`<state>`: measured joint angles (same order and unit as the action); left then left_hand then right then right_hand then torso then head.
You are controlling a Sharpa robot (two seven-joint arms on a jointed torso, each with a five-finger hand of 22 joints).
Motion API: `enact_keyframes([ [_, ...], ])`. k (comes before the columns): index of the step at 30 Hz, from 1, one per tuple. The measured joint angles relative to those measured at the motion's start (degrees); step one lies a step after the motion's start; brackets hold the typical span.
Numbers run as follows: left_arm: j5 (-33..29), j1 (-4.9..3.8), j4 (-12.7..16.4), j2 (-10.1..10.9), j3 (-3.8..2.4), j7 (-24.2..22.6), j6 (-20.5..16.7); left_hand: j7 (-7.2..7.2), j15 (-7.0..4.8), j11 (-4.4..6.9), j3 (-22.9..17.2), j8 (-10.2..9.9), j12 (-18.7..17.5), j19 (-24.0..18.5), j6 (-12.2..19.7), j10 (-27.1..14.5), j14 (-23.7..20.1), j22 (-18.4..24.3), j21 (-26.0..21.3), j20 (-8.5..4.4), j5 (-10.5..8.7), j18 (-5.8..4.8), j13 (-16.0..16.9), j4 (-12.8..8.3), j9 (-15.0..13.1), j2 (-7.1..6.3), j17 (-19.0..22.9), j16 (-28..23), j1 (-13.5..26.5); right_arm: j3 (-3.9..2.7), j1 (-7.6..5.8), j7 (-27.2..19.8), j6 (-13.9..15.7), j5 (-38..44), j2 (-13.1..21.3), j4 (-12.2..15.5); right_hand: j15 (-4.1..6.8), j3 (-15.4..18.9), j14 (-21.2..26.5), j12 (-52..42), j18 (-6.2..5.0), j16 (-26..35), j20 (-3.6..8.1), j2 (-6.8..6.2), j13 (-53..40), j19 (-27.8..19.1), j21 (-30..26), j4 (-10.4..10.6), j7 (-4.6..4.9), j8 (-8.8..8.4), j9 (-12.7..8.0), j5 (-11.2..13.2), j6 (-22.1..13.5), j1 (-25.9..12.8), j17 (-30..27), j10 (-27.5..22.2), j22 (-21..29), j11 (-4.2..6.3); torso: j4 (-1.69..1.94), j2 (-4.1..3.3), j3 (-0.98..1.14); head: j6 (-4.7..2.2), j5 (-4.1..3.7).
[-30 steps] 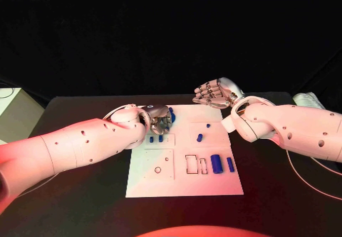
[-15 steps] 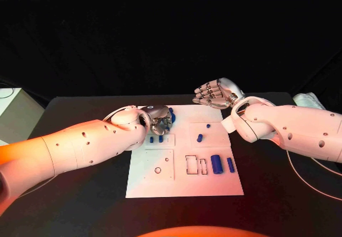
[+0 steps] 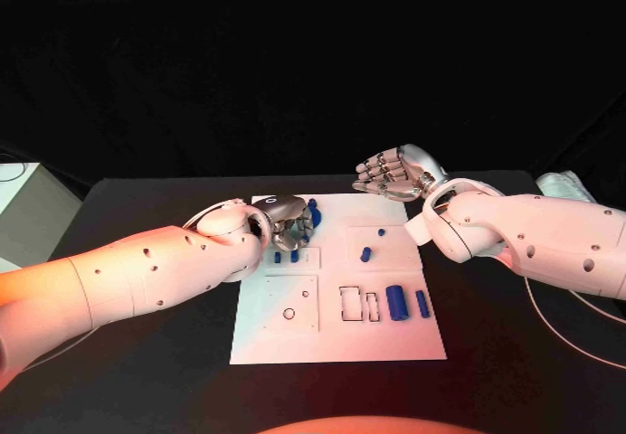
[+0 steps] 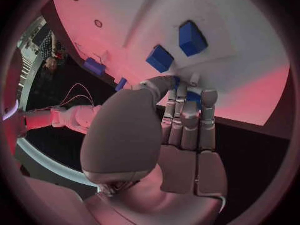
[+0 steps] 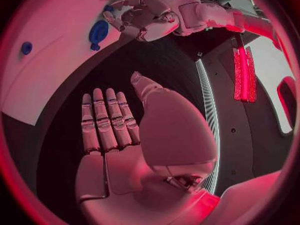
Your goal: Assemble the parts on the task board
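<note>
The white task board lies in the middle of the black table. My left hand is at the board's far left corner, with thumb and fingertips closed on a blue part that stands on the board; the same part appears beside that hand in the right wrist view. Two small blue blocks sit just near of it. My right hand hovers past the board's far edge, its fingers straight and holding nothing.
More blue parts lie on the board: two small pieces at the centre, a thick cylinder and a thin one at the right. A white box stands at the table's left edge.
My left forearm has shifted slightly toward the near side while its hand stays on the blue part. The right hand has not moved.
</note>
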<state>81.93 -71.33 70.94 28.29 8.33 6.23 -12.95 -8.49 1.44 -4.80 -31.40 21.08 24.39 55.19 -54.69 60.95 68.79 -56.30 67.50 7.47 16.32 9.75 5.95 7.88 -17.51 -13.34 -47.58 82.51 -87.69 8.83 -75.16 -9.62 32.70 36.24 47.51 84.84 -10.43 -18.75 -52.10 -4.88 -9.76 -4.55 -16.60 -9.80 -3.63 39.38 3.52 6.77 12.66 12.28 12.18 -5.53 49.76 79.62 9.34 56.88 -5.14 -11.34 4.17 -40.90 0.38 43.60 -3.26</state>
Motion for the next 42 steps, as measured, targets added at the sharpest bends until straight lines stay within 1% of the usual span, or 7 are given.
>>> enact_keyframes([
  [2, -0.3, 0.13, 0.3, 0.4, -0.22, -0.2, -0.2, 0.00, 0.00, -0.14, 0.0, 0.0, 0.0, 0.0, 0.0, 0.1, 0.0, 0.0, 0.0, 0.00, 0.00, 0.01, 0.0, 0.0, 0.0, 0.00, 0.0, 0.0, 0.0, 0.00, 0.00, 0.0, 0.0, 0.0, 0.0, 0.0, 0.00, 0.0, 0.0, 0.0, 0.00, 0.0, 0.00, 0.00, 0.0, 0.0, 0.0, 0.0, 0.00, 0.00, 0.0, 0.0, 0.0, 0.0, 0.0, 0.0, 0.0, 0.00, 0.01, 0.01, 0.00, -0.03, -0.03],
  [4, -0.8, 0.17, 0.8, 0.9, -0.68, -0.5, -0.3, 0.00, 0.00, -0.21, 0.0, 0.0, 0.0, 0.0, 0.0, 0.2, 0.0, -0.1, 0.0, 0.00, 0.00, 0.00, 0.0, 0.0, 0.0, 0.00, 0.0, 0.0, 0.0, 0.00, 0.00, 0.0, 0.0, 0.0, 0.0, 0.0, 0.00, 0.0, 0.0, 0.0, 0.00, 0.0, 0.00, 0.00, 0.0, 0.0, 0.0, 0.0, 0.00, 0.00, 0.0, 0.0, 0.0, 0.0, 0.0, 0.0, 0.0, 0.00, 0.01, 0.02, 0.00, -0.08, -0.04],
  [11, -2.8, 0.11, 3.0, 3.2, -2.64, -1.6, -0.9, 0.00, 0.00, -0.21, 0.0, 0.0, -0.3, 0.0, 0.0, 0.2, 0.0, -0.1, 0.0, 0.00, 0.00, 0.00, 0.1, 0.0, 0.0, 0.23, 0.1, 0.0, 0.2, 0.00, -0.01, 0.0, 0.0, 0.0, 0.0, -0.1, 0.00, 0.0, 0.0, 0.0, 0.00, 0.0, 0.00, 0.00, 0.0, 0.0, 0.0, 0.0, 0.00, 0.00, 0.0, 0.0, 0.0, 0.0, 0.0, 0.0, 0.0, 0.00, 0.03, 0.05, 0.01, -0.23, -0.10],
  [15, -3.7, 0.10, 3.9, 4.5, -3.12, -2.0, -1.0, 0.00, 0.00, -0.21, 0.0, 0.0, -0.6, 0.0, 0.0, 0.2, 0.0, -0.1, 0.0, 0.00, 0.00, 0.00, 0.1, 0.0, -0.1, 0.23, 0.1, 0.0, 0.2, 0.00, 0.00, 0.0, 0.0, 0.0, 0.0, -0.1, 0.00, 0.0, 0.0, 0.0, 0.00, 0.0, 0.00, 0.00, 0.0, 0.0, 0.0, 0.0, 0.00, 0.00, 0.0, 0.0, 0.0, 0.0, -0.1, 0.2, 0.1, 0.21, 0.09, 0.10, 0.03, -0.29, -0.12],
  [18, -4.5, 0.10, 4.6, 5.4, -3.33, -2.3, -1.0, 0.00, 0.00, -0.21, 0.0, 0.0, -0.6, 0.0, 0.0, 0.2, 0.0, -0.1, 0.0, 0.00, 0.00, -0.01, 0.1, 0.0, 0.0, 0.22, 0.1, 0.0, 0.2, 0.00, 0.00, 0.0, 0.0, 0.0, 0.0, -0.1, 0.00, 0.0, 0.0, 0.0, 0.00, 0.0, 0.00, 0.00, 0.0, 0.0, 0.0, 0.0, 0.00, 0.00, 0.0, 0.0, 0.0, 0.0, -0.1, 0.2, 0.1, 0.21, 0.14, 0.10, 0.01, -0.31, -0.13],
  [27, -5.5, 0.12, 5.4, 7.3, -3.46, -2.5, 0.3, -0.21, 0.00, -0.21, 0.0, 0.0, -0.7, 0.0, -0.2, 0.2, 0.0, -0.1, 0.1, 0.00, 0.00, 0.00, 0.2, 0.0, -0.1, -0.17, 0.6, 0.0, 0.6, 0.00, 0.00, 0.0, 0.0, 0.0, 0.1, -0.2, 0.00, 0.0, 0.0, 0.0, 0.00, 0.0, 0.00, 0.00, 0.0, 0.0, 0.0, 0.0, 0.00, 0.00, 0.0, 0.0, 0.0, 0.0, -0.1, 0.2, 0.1, 0.21, 0.10, 0.05, -0.05, -0.33, -0.04],
  [42, -5.1, 0.12, 4.6, 7.2, -3.45, -2.3, 2.0, -0.01, 0.00, -0.35, -0.1, 0.0, -0.8, 0.2, -0.4, 0.3, 0.0, -0.3, 0.2, 0.21, -0.01, -0.01, 0.2, -0.1, -0.1, -0.17, 0.8, 0.0, 0.6, 0.01, 0.00, 0.0, 0.0, 0.0, 0.1, -0.2, 0.00, 0.0, 0.0, 0.0, 0.00, 0.0, 0.00, 0.00, 0.0, 0.0, 0.0, 0.0, 0.04, 0.00, 0.0, 0.0, 0.4, 0.0, -0.2, 0.2, 0.2, 0.21, 0.01, 0.00, -0.01, -0.15, 0.20],
])
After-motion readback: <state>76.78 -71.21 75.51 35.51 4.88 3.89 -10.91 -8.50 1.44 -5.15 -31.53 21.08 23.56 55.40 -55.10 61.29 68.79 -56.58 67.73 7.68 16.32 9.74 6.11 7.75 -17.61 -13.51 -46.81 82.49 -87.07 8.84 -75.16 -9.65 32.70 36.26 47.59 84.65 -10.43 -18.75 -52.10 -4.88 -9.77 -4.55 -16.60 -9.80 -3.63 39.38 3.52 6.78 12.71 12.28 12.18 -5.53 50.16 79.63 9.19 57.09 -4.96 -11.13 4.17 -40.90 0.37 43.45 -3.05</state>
